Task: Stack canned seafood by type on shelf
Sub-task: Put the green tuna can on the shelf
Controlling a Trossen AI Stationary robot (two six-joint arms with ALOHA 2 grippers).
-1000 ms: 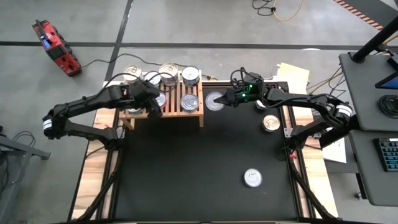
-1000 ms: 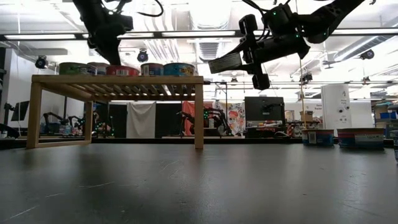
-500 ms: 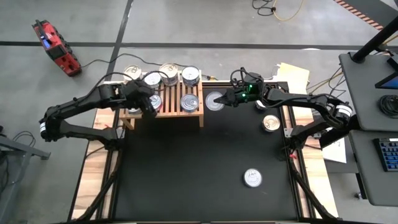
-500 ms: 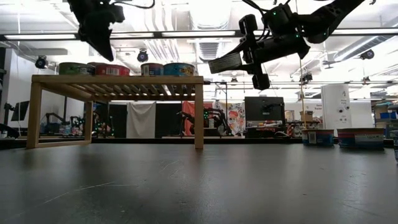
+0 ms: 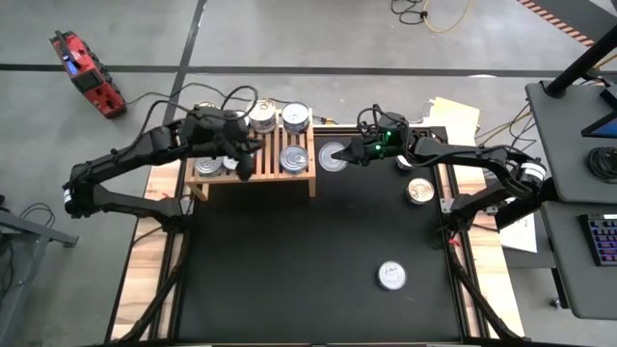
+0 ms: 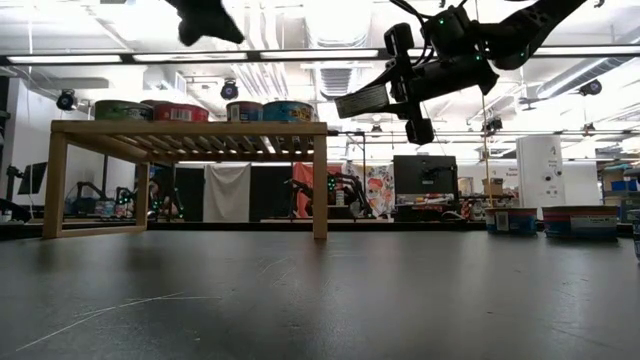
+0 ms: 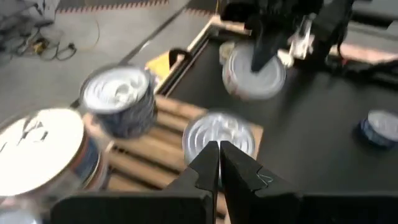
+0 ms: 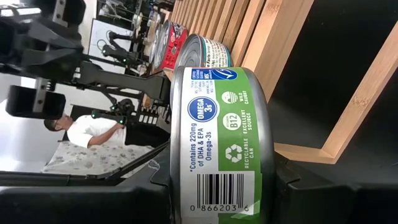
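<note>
Held in the air just beside the right end of the shelf (image 5: 253, 154): one can (image 5: 334, 156) with a silver pull-tab lid, side label green and white with a blue round badge and a barcode (image 8: 219, 155), clamped between the fingers of the right gripper (image 5: 349, 154). Seen level in the low view, well above the tabletop and higher than the shelf's slatted top (image 6: 190, 127), tilted slightly. Apart from the shelf, not touching it.

On the light-wood slatted shelf: several more tins (image 5: 294, 158), silver lids up, some bluish on the sides (image 7: 121, 102), one red-labelled in the low view (image 6: 182, 113); standing along the back edge and at the front, toward both the left and right ends. Above the middle of the shelf, the left gripper (image 5: 244, 170), fingers pressed together on nothing, hanging clear over the tins; a lid right below its tips in the left wrist view (image 7: 219, 134).

Elsewhere on the black table (image 5: 289, 270): one tin near the right edge (image 5: 418, 191), another toward the front right (image 5: 391, 276), both well apart from the shelf. Nothing standing between the held can and the shelf's right end.

Beyond the table: a red device (image 5: 85, 74) on the floor at far left, papers (image 5: 453, 114) behind the right arm, a desk with a keyboard (image 5: 600, 236) at far right, a person in a pale top (image 8: 93, 134) in the background of the right wrist view
</note>
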